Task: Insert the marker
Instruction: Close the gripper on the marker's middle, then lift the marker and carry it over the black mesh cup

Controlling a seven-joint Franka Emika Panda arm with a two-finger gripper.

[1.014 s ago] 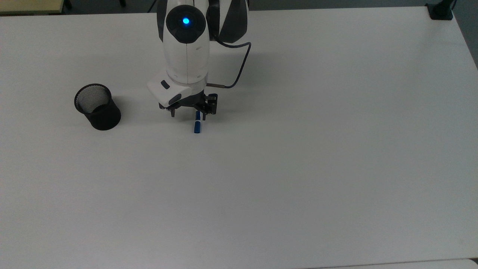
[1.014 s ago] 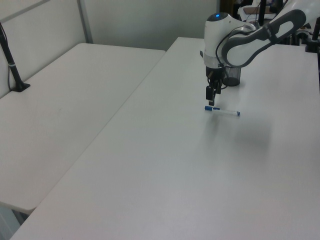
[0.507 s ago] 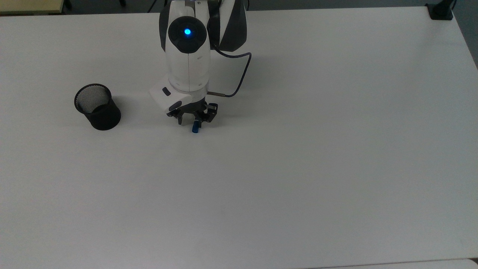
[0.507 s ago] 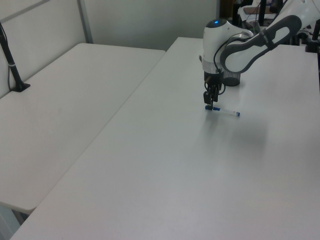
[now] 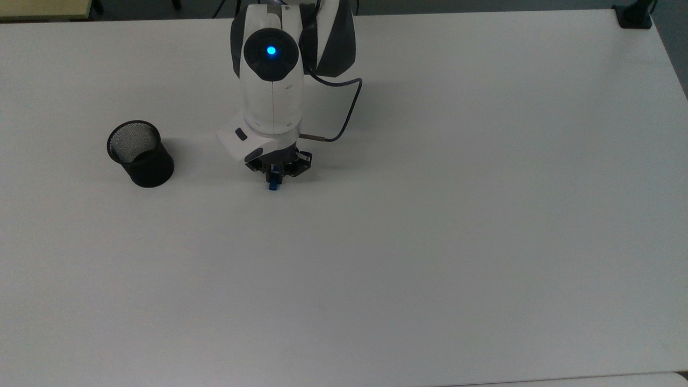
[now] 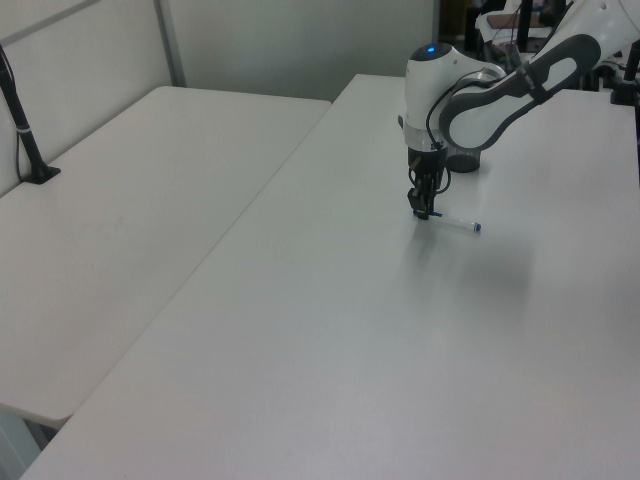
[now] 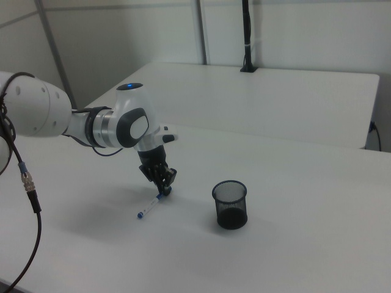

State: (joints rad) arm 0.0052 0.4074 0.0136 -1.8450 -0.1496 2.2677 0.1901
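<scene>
The marker is seen lying flat on the white table, well clear of every edge, its blue cap end clamped by the gripper. Open tabletop is left all around. Most of the barrel is hidden beneath the arm in the top view, and a black mesh cup is found standing apart, toward the top view's left edge.

Marker under the hand, mesh cup off to one side on the worktop

The marker lies flat on the worktop, its capped end beneath the hand, its barrel running toward the left view's right. The mesh pen cup stands well apart, toward the top view's left, the right view's right
</scene>
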